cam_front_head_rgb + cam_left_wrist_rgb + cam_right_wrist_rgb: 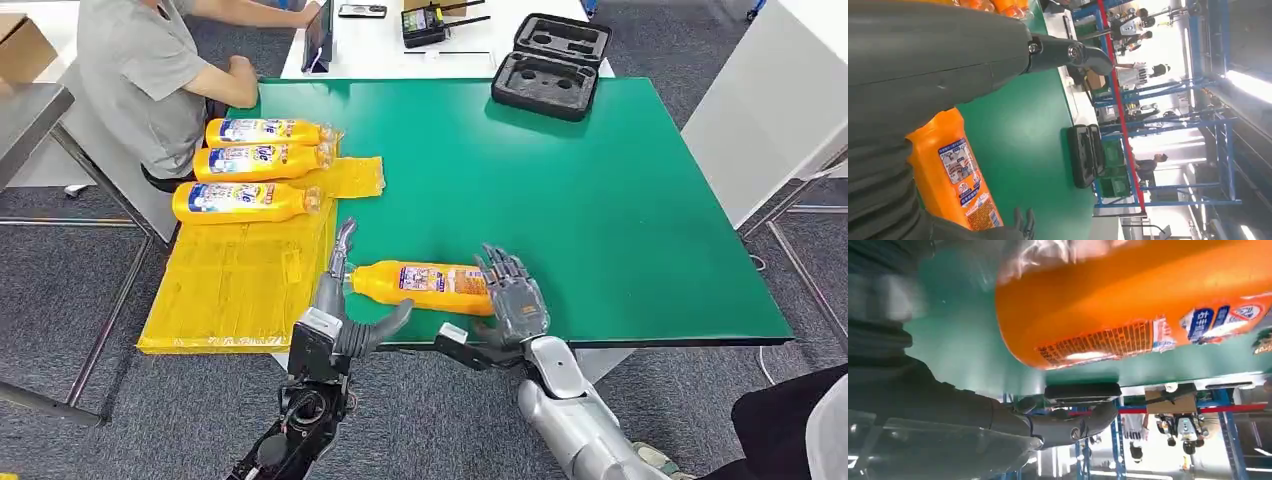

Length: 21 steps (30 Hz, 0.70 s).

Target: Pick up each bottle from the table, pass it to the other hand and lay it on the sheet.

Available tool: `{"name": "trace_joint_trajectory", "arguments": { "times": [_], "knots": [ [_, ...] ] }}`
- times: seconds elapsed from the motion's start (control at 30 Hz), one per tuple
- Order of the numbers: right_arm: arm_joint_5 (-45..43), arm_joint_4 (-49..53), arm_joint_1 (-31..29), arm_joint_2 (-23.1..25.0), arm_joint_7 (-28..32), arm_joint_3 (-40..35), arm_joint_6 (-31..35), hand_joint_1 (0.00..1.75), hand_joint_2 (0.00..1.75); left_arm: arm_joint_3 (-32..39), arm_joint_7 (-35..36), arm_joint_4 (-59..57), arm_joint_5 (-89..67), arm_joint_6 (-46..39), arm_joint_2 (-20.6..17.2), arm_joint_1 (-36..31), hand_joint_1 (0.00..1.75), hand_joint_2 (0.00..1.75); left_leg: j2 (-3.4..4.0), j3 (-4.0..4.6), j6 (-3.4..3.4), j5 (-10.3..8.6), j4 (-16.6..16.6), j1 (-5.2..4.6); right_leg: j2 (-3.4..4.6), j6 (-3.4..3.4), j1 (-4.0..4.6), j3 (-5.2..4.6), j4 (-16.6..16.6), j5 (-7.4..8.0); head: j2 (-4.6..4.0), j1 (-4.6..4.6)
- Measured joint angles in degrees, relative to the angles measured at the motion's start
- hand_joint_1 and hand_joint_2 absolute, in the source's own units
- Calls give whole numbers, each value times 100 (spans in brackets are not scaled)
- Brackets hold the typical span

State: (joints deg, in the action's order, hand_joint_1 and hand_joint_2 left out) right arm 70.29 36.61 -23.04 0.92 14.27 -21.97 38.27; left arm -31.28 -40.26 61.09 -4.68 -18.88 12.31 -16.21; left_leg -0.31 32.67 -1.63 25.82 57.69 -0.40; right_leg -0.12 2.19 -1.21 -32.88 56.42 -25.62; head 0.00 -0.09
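you see the orange bottle (pixel 425 285) lying on the green table (pixel 600 200), left hand (pixel 345 300) spread open at its cap end, right hand (pixel 512 295) open at its base, neither gripping.

You're looking at a green table (pixel 600 200): a yellow sheet (pixel 240 270) at nine o'clock carries three orange bottles (pixel 250 160), a fourth bottle (pixel 425 285) lies at six, and a black foam case (pixel 550 65) at twelve
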Motion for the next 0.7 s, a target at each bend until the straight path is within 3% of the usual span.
{"name": "trace_joint_trajectory", "arguments": {
  "times": [0.7],
  "knots": [
    [260,-2,-13,33,-6,37,-275,0,175,-4,0,0,44,-35,11,0,0,175,0,0,0,0,0,0,0,0,0,0,0,0,0,0]
  ]
}}
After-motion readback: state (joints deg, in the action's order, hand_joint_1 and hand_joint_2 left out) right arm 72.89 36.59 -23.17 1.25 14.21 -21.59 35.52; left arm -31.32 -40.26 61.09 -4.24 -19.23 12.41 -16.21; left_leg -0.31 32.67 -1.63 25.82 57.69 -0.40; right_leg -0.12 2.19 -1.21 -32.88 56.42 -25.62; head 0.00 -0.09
